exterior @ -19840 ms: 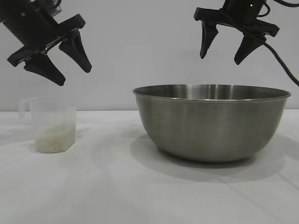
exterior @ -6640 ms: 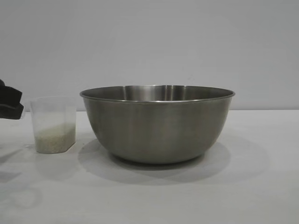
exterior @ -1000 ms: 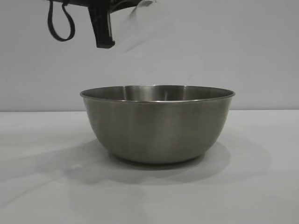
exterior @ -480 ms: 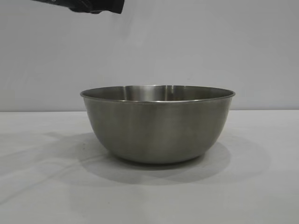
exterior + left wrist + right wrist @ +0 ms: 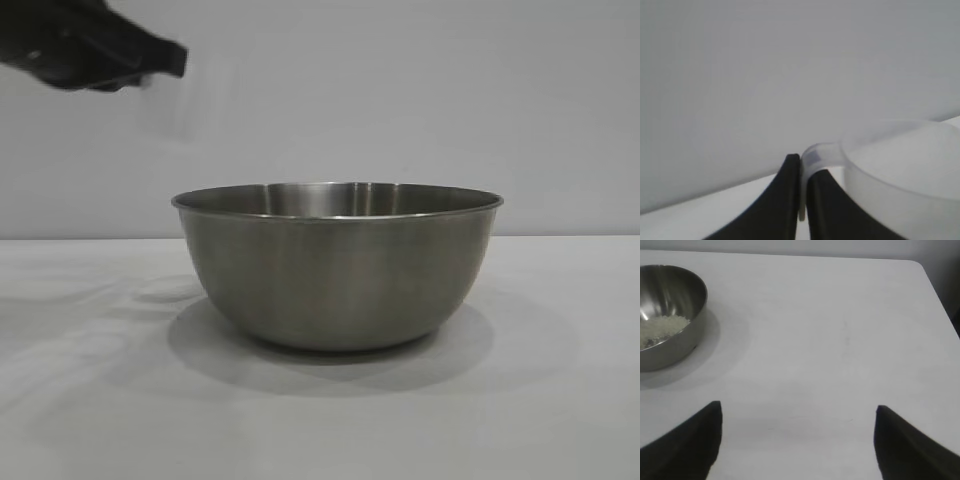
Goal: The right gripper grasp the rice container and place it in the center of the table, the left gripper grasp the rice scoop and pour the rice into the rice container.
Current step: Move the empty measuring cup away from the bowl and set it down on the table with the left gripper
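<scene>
1. Steel rice container (image 5: 337, 265) stands upright, rim up, mid-counter (image 5: 560, 420); rice (image 5: 660, 329) lies inside.
2. Left hand (image 5: 801, 200), clenched on the rice scoop's (image 5: 900, 175) loop handle, is raised toward the counter's left edge.
3. Right hand (image 5: 797, 440) hangs spread, empty.

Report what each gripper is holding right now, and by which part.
The left gripper is shut on the rice scoop, pinching its loop handle at the rim. The right gripper is open over bare table, holding nothing.

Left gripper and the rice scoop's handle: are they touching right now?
Touching. The left wrist view shows the left gripper with its fingers closed on the loop handle of the rice scoop, no gap between them.
</scene>
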Controlling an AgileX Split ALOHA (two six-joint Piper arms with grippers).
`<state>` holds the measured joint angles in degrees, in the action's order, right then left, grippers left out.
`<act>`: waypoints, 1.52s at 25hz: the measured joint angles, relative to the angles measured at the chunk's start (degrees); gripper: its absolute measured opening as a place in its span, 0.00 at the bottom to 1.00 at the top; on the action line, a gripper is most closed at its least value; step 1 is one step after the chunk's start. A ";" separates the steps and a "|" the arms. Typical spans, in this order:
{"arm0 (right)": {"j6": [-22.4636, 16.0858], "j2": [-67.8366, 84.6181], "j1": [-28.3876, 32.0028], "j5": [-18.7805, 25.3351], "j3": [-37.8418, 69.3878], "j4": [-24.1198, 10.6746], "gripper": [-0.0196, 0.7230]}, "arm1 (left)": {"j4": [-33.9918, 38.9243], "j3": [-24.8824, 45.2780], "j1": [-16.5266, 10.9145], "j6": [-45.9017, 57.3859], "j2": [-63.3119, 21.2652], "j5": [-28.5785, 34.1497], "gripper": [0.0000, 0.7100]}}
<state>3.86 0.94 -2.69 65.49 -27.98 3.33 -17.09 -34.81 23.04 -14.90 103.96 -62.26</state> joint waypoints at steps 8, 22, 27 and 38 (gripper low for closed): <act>0.00 0.00 0.00 0.00 0.00 0.00 0.82 | -7.38 10.19 0.00 0.12 0.23 -2.62 0.00; 0.00 0.00 0.00 0.00 0.00 0.00 0.82 | -8.35 10.61 0.00 4.09 10.39 -2.85 0.00; 0.00 0.00 0.00 0.00 0.00 0.00 0.82 | -9.67 11.21 0.00 4.19 11.25 -2.99 0.07; 0.00 0.00 0.00 0.00 0.00 0.00 0.82 | -9.46 17.77 0.00 4.19 11.25 -3.21 0.59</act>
<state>3.86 0.94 -2.69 65.49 -27.98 3.33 -26.55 -17.04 23.04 -10.71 115.20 -65.46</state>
